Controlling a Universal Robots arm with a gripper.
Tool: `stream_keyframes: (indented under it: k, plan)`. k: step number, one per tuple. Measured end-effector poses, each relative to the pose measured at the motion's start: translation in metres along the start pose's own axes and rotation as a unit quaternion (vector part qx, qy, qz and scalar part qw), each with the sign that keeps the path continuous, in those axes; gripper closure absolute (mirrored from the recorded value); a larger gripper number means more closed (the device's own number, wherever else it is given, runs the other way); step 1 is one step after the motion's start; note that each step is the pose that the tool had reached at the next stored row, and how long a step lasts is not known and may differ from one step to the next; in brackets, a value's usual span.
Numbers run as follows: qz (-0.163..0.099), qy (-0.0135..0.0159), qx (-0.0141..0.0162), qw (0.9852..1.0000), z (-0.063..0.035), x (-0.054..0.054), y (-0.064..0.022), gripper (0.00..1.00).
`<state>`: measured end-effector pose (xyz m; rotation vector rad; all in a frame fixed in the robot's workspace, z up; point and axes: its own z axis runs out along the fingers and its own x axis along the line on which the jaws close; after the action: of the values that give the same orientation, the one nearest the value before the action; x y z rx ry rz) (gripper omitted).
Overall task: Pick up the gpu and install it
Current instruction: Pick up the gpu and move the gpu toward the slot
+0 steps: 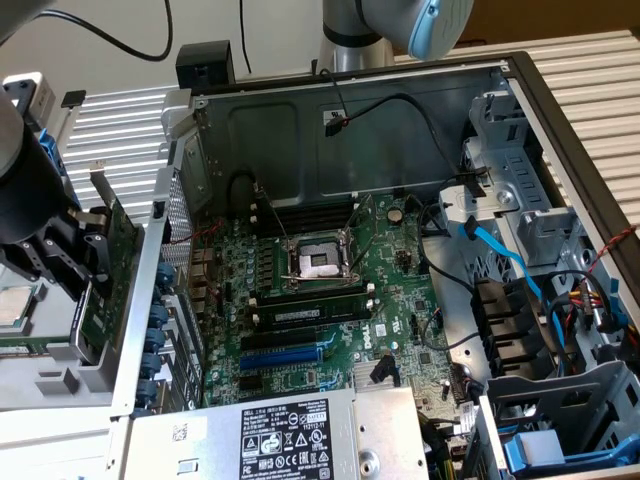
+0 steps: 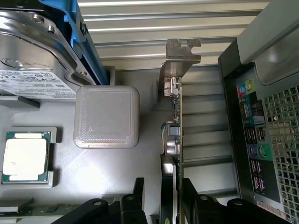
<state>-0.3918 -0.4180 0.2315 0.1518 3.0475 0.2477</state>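
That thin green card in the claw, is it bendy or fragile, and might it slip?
Probably stiff: the gpu stands straight in the claw, with no sag. Likely light, being a thin board. Probably fragile: small parts stick out along it, and its metal bracket at the far end might tip it if the grip loosens.

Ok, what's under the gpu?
A grey tray spreads below the gpu, with a square grey block and a cpu in its pocket to one side. The card stands edge-on to the wrist view, so the strip beneath it is covered.
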Motion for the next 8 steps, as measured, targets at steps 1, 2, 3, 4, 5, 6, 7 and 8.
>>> stream_keyframes:
  k: [1, 2, 3, 4, 5, 6, 7, 8]
  plan:
    - [0.0, -0.0001, 0.0, 1.0, 0.0, 0.0, 0.0, 0.58]
    - [0.0, -0.0001, 0.0, 1.0, 0.0, -0.0001, 0.0, 0.58]
    - [0.0, 0.0, 0.0, 1.0, 0.0, 0.0, 0.0, 0.65]
    - [0.0, 0.0, 0.0, 1.0, 0.0, 0.0, 0.0, 0.65]
    - [0.0, 0.0, 0.0, 1.0, 0.0, 0.0, 0.0, 0.71]
    - [0.0, 0.0, 0.0, 1.0, 0.0, 0.0, 0.0, 0.71]
    - [0.0, 0.0, 0.0, 1.0, 0.0001, 0.0, 0.0, 0.71]
    - [0.0, 0.0, 0.0, 1.0, 0.0, 0.0, 0.0, 0.71]
